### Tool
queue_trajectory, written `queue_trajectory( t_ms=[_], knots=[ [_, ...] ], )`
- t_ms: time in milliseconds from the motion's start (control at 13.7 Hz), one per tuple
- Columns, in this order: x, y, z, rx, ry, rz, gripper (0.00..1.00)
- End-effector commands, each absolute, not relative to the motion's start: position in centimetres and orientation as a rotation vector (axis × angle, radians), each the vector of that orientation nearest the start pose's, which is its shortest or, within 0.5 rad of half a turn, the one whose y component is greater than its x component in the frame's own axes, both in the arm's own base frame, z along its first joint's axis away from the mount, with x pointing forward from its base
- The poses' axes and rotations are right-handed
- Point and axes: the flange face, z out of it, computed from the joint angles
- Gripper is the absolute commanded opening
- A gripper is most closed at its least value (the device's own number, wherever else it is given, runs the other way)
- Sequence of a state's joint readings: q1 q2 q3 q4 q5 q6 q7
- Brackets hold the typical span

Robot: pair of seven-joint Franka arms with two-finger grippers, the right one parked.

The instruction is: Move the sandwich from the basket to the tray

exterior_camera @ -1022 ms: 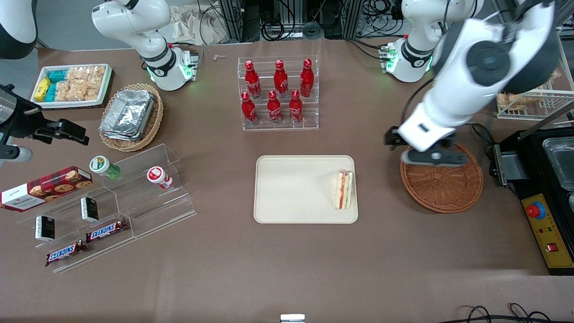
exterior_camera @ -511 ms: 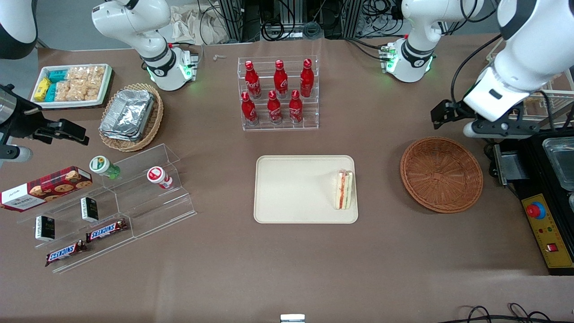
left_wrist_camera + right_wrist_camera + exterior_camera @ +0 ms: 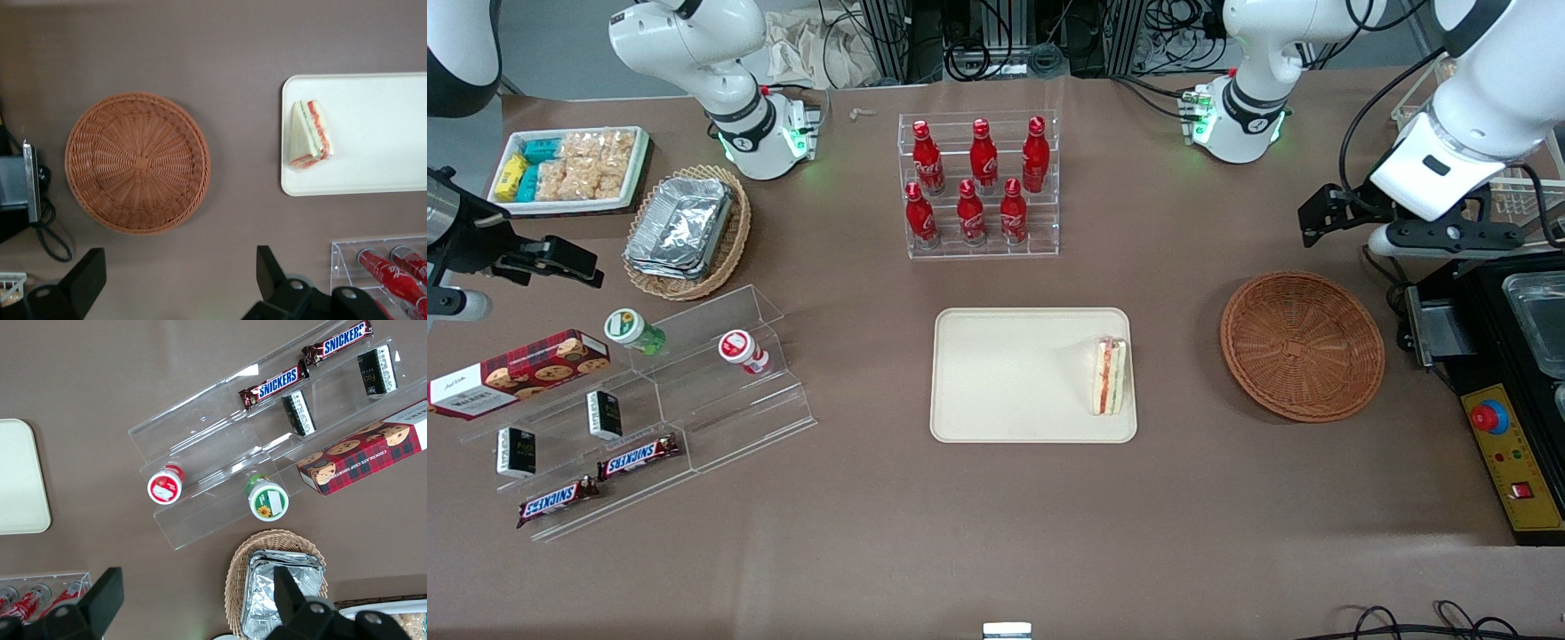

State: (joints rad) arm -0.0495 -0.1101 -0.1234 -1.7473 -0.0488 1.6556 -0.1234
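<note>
The sandwich (image 3: 1110,376) lies on the cream tray (image 3: 1014,378), at the tray's end nearest the basket, filling edge up. It also shows in the left wrist view (image 3: 309,135) on the tray (image 3: 380,133). The reddish-brown wicker basket (image 3: 1303,345) is empty; it also shows in the left wrist view (image 3: 137,162). My left gripper (image 3: 1432,238) hangs high above the table, farther from the front camera than the basket and toward the working arm's end. In the left wrist view the gripper (image 3: 177,280) is open and holds nothing.
A clear rack of red cola bottles (image 3: 978,182) stands farther from the front camera than the tray. A black machine with a red button (image 3: 1507,373) sits beside the basket. A tan basket of foil containers (image 3: 685,231), a snack tray (image 3: 569,169) and acrylic steps with sweets (image 3: 640,409) lie toward the parked arm's end.
My left gripper has risen off the basket and moved away from the front camera toward the working arm's end, uncovering the empty basket. The sandwich has stayed on the tray.
</note>
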Motion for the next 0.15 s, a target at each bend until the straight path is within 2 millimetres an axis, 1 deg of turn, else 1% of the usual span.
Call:
queue_trajectory(
  t_ms=[0, 73],
  knots=[
    [53.41, -10.19, 61.68, -3.185, 0.093, -0.046, 1.00],
    [53.37, -10.15, 61.38, -3.181, 0.093, -0.034, 1.00]
  ],
)
